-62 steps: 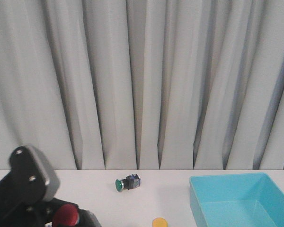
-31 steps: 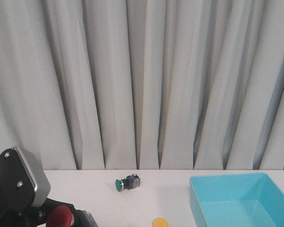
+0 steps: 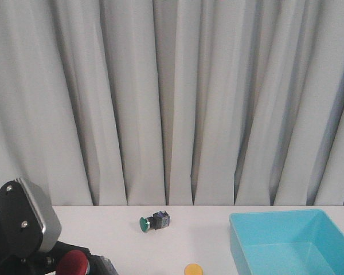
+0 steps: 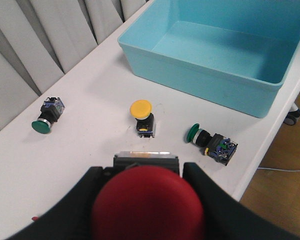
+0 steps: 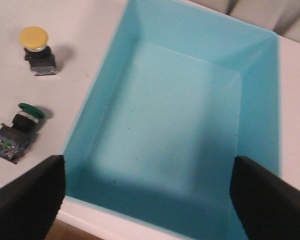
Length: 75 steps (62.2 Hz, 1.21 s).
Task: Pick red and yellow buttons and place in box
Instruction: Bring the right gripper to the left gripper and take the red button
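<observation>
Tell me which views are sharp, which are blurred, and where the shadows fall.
Front view: evenly lit, the green button sharp. Left wrist view: the red button in the left claw is blurred by closeness, while the yellow button and box stay crisp. Right wrist view: soft overall, the right claw's fingers dark and blurred, with a shadow across the box floor near them.

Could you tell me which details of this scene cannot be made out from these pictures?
- Red button: its body is hidden behind its own cap in the left wrist view and cut by the bottom edge in the front view.
- Yellow button: front view shows only the cap.
- Right claw: only blurred fingertips show.
- Box: front view crops its near wall.
</observation>
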Available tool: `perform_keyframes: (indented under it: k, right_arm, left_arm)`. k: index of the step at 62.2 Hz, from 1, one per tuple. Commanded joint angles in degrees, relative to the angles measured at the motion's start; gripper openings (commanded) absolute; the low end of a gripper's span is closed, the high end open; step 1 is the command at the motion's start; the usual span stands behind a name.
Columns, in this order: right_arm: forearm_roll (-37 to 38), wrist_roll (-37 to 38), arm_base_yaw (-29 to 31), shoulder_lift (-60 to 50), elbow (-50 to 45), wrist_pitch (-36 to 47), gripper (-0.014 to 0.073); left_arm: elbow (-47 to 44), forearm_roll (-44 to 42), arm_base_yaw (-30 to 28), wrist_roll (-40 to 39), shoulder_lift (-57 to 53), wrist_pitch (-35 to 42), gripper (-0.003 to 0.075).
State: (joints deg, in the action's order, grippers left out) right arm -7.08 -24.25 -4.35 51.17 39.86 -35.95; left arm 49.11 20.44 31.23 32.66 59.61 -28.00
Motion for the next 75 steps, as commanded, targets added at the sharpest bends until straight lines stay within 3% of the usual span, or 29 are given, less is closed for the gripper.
perform_keyframes:
  k: [1,17,30,46,56,75]
  right_arm:
    - [-6.30,-11.41,-1.32,3.30,4.03,2.66,0.0669]
    - [-24.54,-40.82,-8.11,14.63,14.46,-1.59,0.0615]
    - [-35.90,-56.75,-11.99,24.37,23.44,-7.34,0.0592]
    - [-47.07,-75.58,-12.06,32.31,30.42,-17.71,0.0592]
    - [-49.98,-81.19,-14.83,35.30,32.31,-16.96,0.0592]
    - [-44.77,-80.39,-24.11,43.75,41.68,-16.68,0.0592]
  left_arm:
    - [1.43,1.30,0.18,-0.08,-0.99,3.43,0.0230]
    - [1.43,1.30,0.18,-0.08,-0.99,3.43,0.0230]
    - [1.43,1.30,0.18,-0.08,-0.99,3.43,0.0230]
    - [1.43,1.36,0.18,-0.08,-0.99,3.38,0.0230]
    - [1.43,0.77,0.18,0.99,-0.99,4.05,0.0230]
    - [1.43,0.63,0.18,1.03,-0.99,4.25,0.0230]
